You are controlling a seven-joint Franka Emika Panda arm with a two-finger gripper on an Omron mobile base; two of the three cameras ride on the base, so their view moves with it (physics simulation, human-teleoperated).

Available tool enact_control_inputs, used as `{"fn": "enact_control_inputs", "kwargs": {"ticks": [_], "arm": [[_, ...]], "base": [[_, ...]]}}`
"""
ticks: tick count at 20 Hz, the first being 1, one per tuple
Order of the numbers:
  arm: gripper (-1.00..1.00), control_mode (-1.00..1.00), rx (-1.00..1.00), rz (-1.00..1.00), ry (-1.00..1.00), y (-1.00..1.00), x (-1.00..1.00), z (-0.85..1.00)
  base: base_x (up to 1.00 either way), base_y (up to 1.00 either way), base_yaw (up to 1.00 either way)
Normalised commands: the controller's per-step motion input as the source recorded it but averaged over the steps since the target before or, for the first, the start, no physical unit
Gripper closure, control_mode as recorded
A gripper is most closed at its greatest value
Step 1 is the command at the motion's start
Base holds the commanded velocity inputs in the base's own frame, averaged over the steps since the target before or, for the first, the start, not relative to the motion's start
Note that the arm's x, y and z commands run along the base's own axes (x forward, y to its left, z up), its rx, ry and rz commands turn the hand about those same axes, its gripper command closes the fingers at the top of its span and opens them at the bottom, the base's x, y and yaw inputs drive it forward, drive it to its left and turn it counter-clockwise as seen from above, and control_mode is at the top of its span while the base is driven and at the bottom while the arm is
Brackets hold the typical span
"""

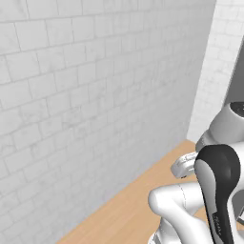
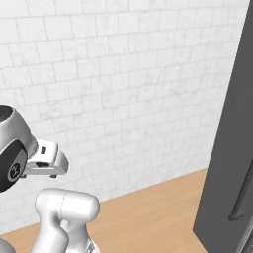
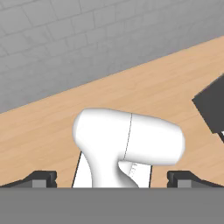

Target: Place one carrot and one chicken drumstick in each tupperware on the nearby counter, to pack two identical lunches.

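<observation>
Left base view: I see a white tiled wall [image 1: 95, 95] and a strip of light wood-toned floor [image 1: 124, 209] running along its foot. My white arm with dark joints [image 1: 209, 190] is folded up at the lower right. No carrot, drumstick or grey container is before me here, so I cannot say where any of them lie relative to the fingers.

Right base view: the same tiled wall and wooden floor, with a tall dark grey cabinet side [image 2: 232, 148] standing at the right edge. The arm sits low at the left. No working surface and no task item here either.

Hand view: the two small dark fingers [image 3: 43, 178] stand at the far edges of the lower frame, set wide apart, with nothing between them. Beyond them lies wood-toned floor, then the tiled wall; a dark box corner [image 3: 212, 105] intrudes off to one side.

Assessment: the task appears not yet begun; I judge the base must first be driven to the surface carrying the containers. On handling, I expect a carrot to be stiff, light and inclined to roll, best taken across its middle. A drumstick should be uneven and somewhat slippery; I would grip the thick meaty end. Neither should be fragile.
</observation>
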Motion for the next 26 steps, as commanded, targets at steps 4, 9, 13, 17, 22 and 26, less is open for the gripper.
{"fn": "enact_control_inputs", "kwargs": {"ticks": [4,9,13,17,22,26], "arm": [[-1.00,1.00,0.00,0.00,0.00,0.00,0.00,0.00],[-1.00,1.00,0.00,0.00,0.00,0.00,0.00,0.00],[-1.00,1.00,0.00,0.00,0.00,0.00,0.00,0.00],[-1.00,1.00,0.00,0.00,0.00,0.00,0.00,0.00],[-1.00,1.00,0.00,0.00,0.00,0.00,0.00,0.00],[-1.00,1.00,0.00,0.00,0.00,0.00,0.00,0.00]], "base": [[0.57,0.16,-0.83],[0.18,0.06,-0.94],[0.01,0.00,-0.98],[0.00,0.00,-0.98],[0.51,-0.01,-0.56],[0.67,-0.19,0.00]]}}
